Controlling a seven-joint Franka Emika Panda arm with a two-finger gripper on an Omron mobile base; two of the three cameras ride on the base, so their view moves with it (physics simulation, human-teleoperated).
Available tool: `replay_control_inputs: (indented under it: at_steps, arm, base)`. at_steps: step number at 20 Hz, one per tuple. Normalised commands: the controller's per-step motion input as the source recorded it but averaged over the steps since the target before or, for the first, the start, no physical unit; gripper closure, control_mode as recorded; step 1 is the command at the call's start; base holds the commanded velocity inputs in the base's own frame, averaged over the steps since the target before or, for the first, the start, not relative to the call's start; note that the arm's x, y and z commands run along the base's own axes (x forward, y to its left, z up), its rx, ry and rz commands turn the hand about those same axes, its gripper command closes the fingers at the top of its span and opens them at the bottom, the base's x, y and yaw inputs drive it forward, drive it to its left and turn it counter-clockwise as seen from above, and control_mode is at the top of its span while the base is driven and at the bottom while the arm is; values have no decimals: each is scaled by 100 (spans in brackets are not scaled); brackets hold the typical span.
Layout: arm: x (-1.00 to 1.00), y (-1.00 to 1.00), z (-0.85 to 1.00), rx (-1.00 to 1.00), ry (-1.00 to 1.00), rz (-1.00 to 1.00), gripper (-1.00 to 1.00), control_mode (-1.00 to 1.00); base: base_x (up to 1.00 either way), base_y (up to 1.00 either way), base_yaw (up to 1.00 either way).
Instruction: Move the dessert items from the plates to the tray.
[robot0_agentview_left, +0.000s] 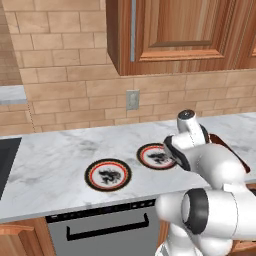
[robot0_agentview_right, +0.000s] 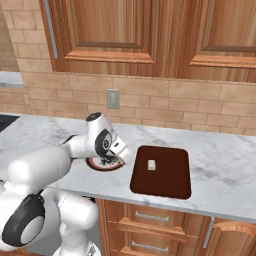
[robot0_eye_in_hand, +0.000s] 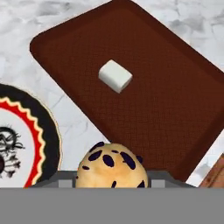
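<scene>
Holding the tan cookie (robot0_eye_in_hand: 111, 165) w/ dark spots between my jaws, closed on it – hand view shows it right at the bottom, pinched at my gripper (robot0_eye_in_hand: 111, 181), fingertips themselves mostly hidden behind it. Below me and just ahead lies the dark reddish-brown tray (robot0_eye_in_hand: 175, 113), w/ the white cube (robot0_eye_in_hand: 114, 75) already sitting on it, roughly mid-tray, apart from the edges. At the left of the hand view is part of one plate (robot0_eye_in_hand: 41, 131): black rim, red-orange ring, white centre w/ dark splotches.

Right base view: my gripper (robot0_agentview_right: 125, 156) hangs over the marble counter (robot0_agentview_right: 220, 150) between that plate (robot0_agentview_right: 100, 165) and the tray (robot0_agentview_right: 161, 182), near the tray's left edge. White cube (robot0_agentview_right: 151, 165) on the tray there too.

Left base view: two plates on the counter (robot0_agentview_left: 50, 160), the nearer-left plate (robot0_agentview_left: 108, 174) bare, the second plate (robot0_agentview_left: 152, 156) partly behind my arm. Tray (robot0_agentview_left: 227, 147) mostly hidden by my arm, only a dark strip visible. Can't see my jaws in that view.
</scene>
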Motion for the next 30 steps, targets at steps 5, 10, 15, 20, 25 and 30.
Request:
replay_control_inputs:
  at_steps: [5,10,15,20,25,30]
  arm:
    - [0,-100,8,0,25,-29,100,-100]
    - [0,-100,-5,3,17,-26,100,-100]
    - [0,-83,-33,17,-2,-8,100,-100]
    - [0,-18,-13,17,-11,0,100,-100]
    - [27,0,0,2,-1,0,100,-100]
    - [54,0,-12,0,-5,0,-100,-100]
  base:
    - [0,0,0]
    - [0,0,0]
    - [0,0,0]
    - [0,0,0]
    - [0,0,0]
    - [0,0,0]
